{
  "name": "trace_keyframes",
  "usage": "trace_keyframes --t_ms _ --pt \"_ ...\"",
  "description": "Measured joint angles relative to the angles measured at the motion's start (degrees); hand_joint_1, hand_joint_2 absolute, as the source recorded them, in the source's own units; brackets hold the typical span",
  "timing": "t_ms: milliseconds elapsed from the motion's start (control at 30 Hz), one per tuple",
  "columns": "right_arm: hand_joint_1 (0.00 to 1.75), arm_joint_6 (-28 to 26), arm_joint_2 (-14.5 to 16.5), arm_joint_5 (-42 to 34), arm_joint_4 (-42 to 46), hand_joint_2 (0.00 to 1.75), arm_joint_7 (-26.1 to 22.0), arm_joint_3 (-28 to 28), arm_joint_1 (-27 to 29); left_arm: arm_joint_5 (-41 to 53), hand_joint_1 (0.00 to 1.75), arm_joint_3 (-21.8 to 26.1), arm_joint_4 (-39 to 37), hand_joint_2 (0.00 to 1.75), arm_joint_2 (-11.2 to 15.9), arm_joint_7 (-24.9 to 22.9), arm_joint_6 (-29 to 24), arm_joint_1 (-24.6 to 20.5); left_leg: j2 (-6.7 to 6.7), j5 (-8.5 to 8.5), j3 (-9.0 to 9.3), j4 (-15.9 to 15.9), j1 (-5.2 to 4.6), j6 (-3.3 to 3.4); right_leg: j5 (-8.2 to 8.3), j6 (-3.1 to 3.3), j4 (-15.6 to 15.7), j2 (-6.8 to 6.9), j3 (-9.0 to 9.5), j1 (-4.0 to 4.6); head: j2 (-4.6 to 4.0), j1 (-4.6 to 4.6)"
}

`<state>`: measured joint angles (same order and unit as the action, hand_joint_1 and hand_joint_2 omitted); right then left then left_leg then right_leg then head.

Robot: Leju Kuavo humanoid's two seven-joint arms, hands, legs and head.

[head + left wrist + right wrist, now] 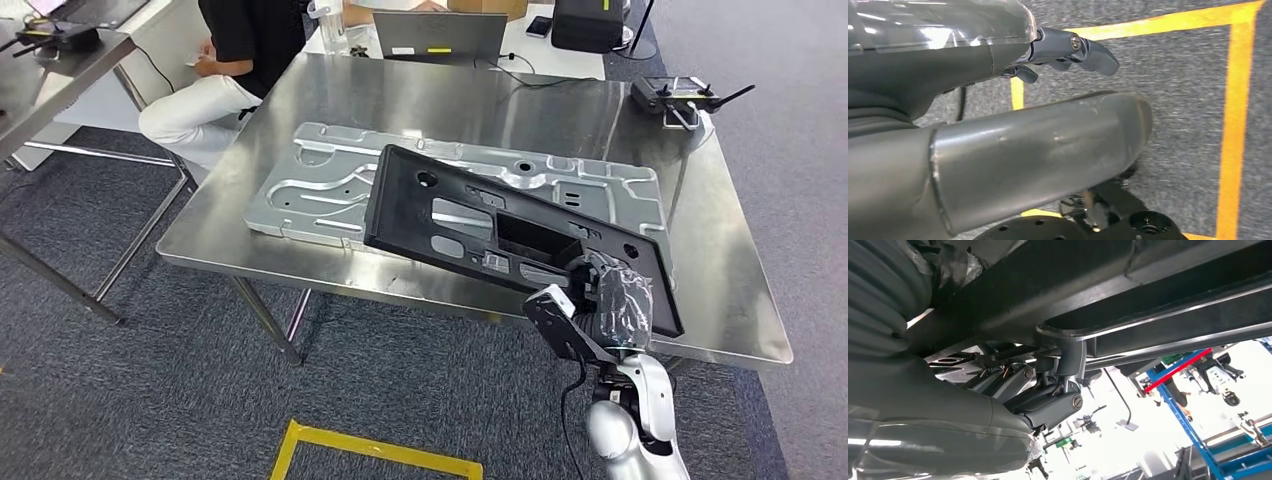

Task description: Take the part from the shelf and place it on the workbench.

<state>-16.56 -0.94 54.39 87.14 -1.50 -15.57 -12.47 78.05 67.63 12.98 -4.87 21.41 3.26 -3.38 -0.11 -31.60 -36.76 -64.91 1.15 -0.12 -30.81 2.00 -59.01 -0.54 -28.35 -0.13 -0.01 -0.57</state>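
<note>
The black part (500, 225), a long flat panel with cut-outs, hangs tilted over the steel workbench (730, 290), held right of its middle by the right hand (605, 300) and reaching out across the silver stamped sheet (330, 185) that already lies on the bench. The main risk here is leverage: the robot grips the panel with one hand only, so the far end could sag or swing, and if it comes down unevenly it may strike or scrape the silver sheet, or land half on that sheet and rock. A slip is also possible, since the hold sits close to the near edge of the bench and a panel released too soon might tip off toward the floor. The right arm rises from below at the bench's near edge, with the plastic-wrapped hand over the part's near side; in the right wrist view its fingers (1068, 365) hook up around a rim of the panel's underside, so it is closed on the part, though how firmly is hard to judge from that angle. The left hand (1075, 50) hangs over the grey carpet with the yellow floor tape (1233, 125), fingers slightly curled but apart and holding nothing.
</note>
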Motion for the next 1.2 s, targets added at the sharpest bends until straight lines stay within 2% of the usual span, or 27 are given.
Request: trace_keyframes --t_ms 33,67,100,133,200,267,333,367,400,433,467,533,567,600,633,700,767,800,867,900,933,967,1000,1067,1100,1133,1200 --pt "1.75 0.0 -0.1 0.2 -0.2 1.75 0.1 -0.3 0.0 0.0 0.0 0.0 0.0 0.0 0.0 0.0 0.1 0.1 -0.02 2.86 0.12 2.3 -0.14 0.23 -0.79 -0.31 0.0 -0.19 0.68 0.09 -0.01 -0.01" --pt "1.75 0.0 -0.1 0.4 -0.4 1.75 0.2 -0.5 -0.1 0.0 0.0 0.0 0.0 0.0 0.1 -0.1 0.1 0.1 -0.05 4.86 0.33 3.6 -0.31 0.47 -1.52 -0.69 0.0 -0.32 1.26 0.17 0.0 0.02" --pt "1.75 0.0 -0.2 0.5 -0.5 1.75 0.3 -0.6 -0.1 -0.1 0.0 0.0 0.0 0.0 0.1 -0.1 0.2 0.1 -0.12 5.36 0.56 4.0 -0.38 0.68 -1.86 -1.11 -0.2 -0.48 1.77 0.26 0.0 0.02" --pt "1.75 0.0 -0.3 0.7 -0.5 1.75 0.3 -0.7 -0.3 -0.1 0.0 0.0 0.0 0.0 0.1 -0.1 0.2 0.0 -0.18 4.85 1.02 4.2 -0.38 0.95 -2.04 -1.54 -0.4 -0.55 2.19 0.3 0.0 0.03" --pt "1.75 0.0 -0.4 0.8 -0.5 1.75 0.4 -0.7 -0.7 -0.1 0.0 0.0 0.0 0.0 0.1 -0.1 0.2 -0.2 -0.32 5.01 2.31 4.8 -0.2 1.69 -1.99 -2.13 -2.2 -0.28 2.22 0.18 0.0 0.05" --pt "1.75 0.0 -0.7 1.0 -0.5 1.75 0.5 -0.8 -1.0 -0.1 0.0 0.0 0.0 0.0 0.2 -0.1 0.3 -0.5 -0.36 4.74 3.63 5.2 -0.08 2.26 -3.02 -2.71 -7.0 0.03 -0.71 -0.05 -0.01 0.08" --pt "1.75 0.1 -1.2 1.4 -0.7 1.75 0.8 -0.9 -1.0 -0.1 0.0 0.0 0.0 0.0 0.2 -0.1 0.3 -0.4 -0.37 3.98 4.52 5.4 -0.07 2.41 -5.4 -3.24 -13.2 0.17 -5.8 -0.23 -0.01 0.1" --pt "1.75 0.3 -1.4 1.7 -0.8 1.75 1.0 -0.9 -1.0 -0.1 0.0 0.0 0.0 0.0 0.2 -0.2 0.3 -0.3 -0.42 3.45 5.06 5.5 -0.07 2.37 -6.56 -3.37 -14.9 0.21 -8.06 -0.28 0.0 0.1" --pt "1.75 0.6 -1.8 2.0 -1.0 1.75 1.3 -1.0 -0.9 -0.1 0.0 0.0 0.0 0.0 0.2 -0.2 0.4 -0.2 -0.5 2.83 5.74 5.5 -0.07 2.29 -7.09 -3.41 -15.1 0.23 -9.68 -0.3 0.0 0.1" --pt "1.75 0.9 -2.1 2.4 -1.2 1.75 1.6 -1.0 -0.9 -0.1 0.0 0.0 0.0 0.0 0.2 -0.2 0.4 -0.1 -0.57 2.13 6.58 5.5 -0.09 2.2 -6.41 -3.32 -13.7 0.25 -10.56 -0.25 0.0 0.11" --pt "1.75 1.2 -2.5 2.7 -1.3 1.75 1.8 -1.0 -0.9 0.0 0.0 0.0 0.0 0.0 0.2 -0.2 0.4 0.0 -0.62 1.38 7.52 5.5 -0.11 2.09 -4.21 -3.07 -10.9 0.25 -10.83 -0.14 0.0 0.11" --pt "1.75 1.5 -3.3 3.0 -1.7 1.75 2.0 -1.0 -0.9 0.0 0.0 0.0 -0.1 0.0 0.1 -0.2 0.4 0.2 -0.77 -0.02 9.11 5.6 -0.17 1.79 3.12 -2.15 -4.9 0.28 -10.75 0.4 0.0 0.1" --pt "1.75 1.6 -3.6 3.0 -1.8 1.75 2.1 -1.0 -1.0 0.1 0.0 0.0 -0.1 0.0 0.1 -0.2 0.4 0.1 -0.85 -0.61 9.58 5.8 -0.17 1.51 5.66 -1.66 -3.1 0.35 -10.57 0.7 0.01 0.12" --pt "1.75 1.7 -3.8 3.0 -1.9 1.75 2.1 -1.0 -1.0 0.1 0.0 0.0 -0.2 0.0 0.0 -0.2 0.5 0.1 -0.91 -0.94 10.11 5.9 -0.18 1.2 6.98 -1.21 -2.2 0.38 -10.37 0.95 0.01 0.14" --pt "1.75 1.8 -4.0 3.0 -2.0 1.75 2.2 -1.0 -1.2 0.1 0.0 0.0 -0.2 0.0 0.0 -0.2 0.5 -0.1 -0.94 -0.8 10.48 5.8 -0.26 0.77 6.57 -0.86 -1.9 0.39 -9.92 1.05 0.0 0.14" --pt "1.75 2.0 -4.1 3.1 -1.9 1.75 2.3 -1.0 -1.5 0.1 0.0 0.0 -0.2 0.0 0.1 -0.2 0.5 -0.3 -0.81 0.63 9.93 3.5 -0.27 0.09 5.95 -0.08 -0.6 0.27 -8.15 0.73 0.0 0.16" --pt "1.75 2.5 -4.4 3.3 -1.9 1.75 2.7 -1.0 -2.1 0.1 0.0 0.0 -0.2 0.0 0.2 -0.2 0.5 -0.5 -0.68 1.62 6.75 -2.1 -0.19 -0.22 5.2 0.51 0.7 0.2 -5.87 0.38 0.01 0.11" --pt "1.75 2.8 -4.5 3.4 -1.9 1.75 2.9 -1.0 -2.3 0.1 0.0 0.0 -0.2 0.0 0.2 -0.2 0.5 -0.5 -0.59 0.94 4.6 -5.2 -0.17 -0.3 4.65 0.67 1.1 0.2 -4.81 0.36 0.01 0.09" --pt "1.75 3.7 -4.8 3.5 -2.0 1.75 3.2 -1.0 -2.5 0.1 0.0 0.0 -0.2 0.0 0.2 -0.2 0.5 -0.4 -0.45 -2.83 0.19 -9.1 -0.14 -0.55 3.26 0.69 1.5 0.1 -2.79 0.32 0.0 0.07" --pt "1.75 4.0 -5.1 3.5 -2.1 1.75 3.3 -1.0 -2.5 0.1 0.0 0.0 -0.2 0.0 0.3 -0.2 0.5 -0.3 -0.39 -4.68 -1.39 -9.2 -0.14 -0.66 2.45 0.61 1.5 0.01 -1.66 0.3 0.0 0.05" --pt "1.75 4.4 -5.3 3.5 -2.3 1.75 3.4 -1.0 -2.5 0.2 0.0 0.0 -0.2 0.0 0.3 -0.2 0.4 -0.2 -0.34 -5.61 -2.41 -8.1 -0.14 -0.63 1.59 0.48 1.5 -0.14 -0.49 0.28 0.0 0.05" --pt "1.75 4.6 -5.6 3.5 -2.4 1.75 3.5 -1.0 -2.5 0.2 0.0 0.0 -0.2 0.0 0.3 -0.2 0.3 -0.1 -0.31 -4.76 -2.94 -5.8 -0.17 -0.46 0.68 0.33 1.5 -0.23 0.75 0.29 0.0 0.04" --pt "1.75 4.9 -5.8 3.5 -2.6 1.75 3.6 -1.0 -2.4 0.3 0.0 0.0 -0.2 0.0 0.4 -0.1 0.3 0.1 -0.3 -1.45 -3.19 -2.7 -0.27 -0.13 -0.27 0.18 1.5 -0.28 1.79 0.3 0.0 0.05" --pt "1.75 5.3 -6.2 3.4 -3.3 1.75 3.7 -1.0 -2.4 0.3 0.0 0.1 -0.2 0.0 0.5 -0.1 0.1 0.4 -0.39 7.4 -3.83 2.8 -0.67 0.55 -2.15 -0.33 1.0 -0.47 3.09 0.45 0.0 0.05" --pt "1.75 5.6 -6.4 3.3 -3.6 1.75 3.7 -0.9 -2.3 0.4 0.0 0.1 -0.2 0.0 0.6 -0.1 0.1 0.5 -0.42 10.43 -4.1 4.2 -0.88 0.84 -2.87 -0.7 0.9 -0.61 3.22 0.45 -0.01 0.06" --pt "1.75 5.9 -6.6 3.3 -3.9 1.75 3.7 -0.8 -2.3 0.4 0.0 0.1 -0.2 0.0 0.6 0.0 0.1 0.4 -0.47 11.37 -4.33 4.5 -1.13 1.07 -3.38 -1.13 0.8 -0.74 3.33 0.4 -0.01 0.06" --pt "0.87 6.3 -6.9 3.0 -4.1 1.75 3.7 -0.5 -2.3 0.4 0.0 0.1 -0.2 0.87 0.6 0.2 0.0 0.2 -0.45 10.86 -3.84 4.8 -1.11 1.6 -4.05 -1.91 1.3 -0.69 3.68 0.13 0.0 0.07"
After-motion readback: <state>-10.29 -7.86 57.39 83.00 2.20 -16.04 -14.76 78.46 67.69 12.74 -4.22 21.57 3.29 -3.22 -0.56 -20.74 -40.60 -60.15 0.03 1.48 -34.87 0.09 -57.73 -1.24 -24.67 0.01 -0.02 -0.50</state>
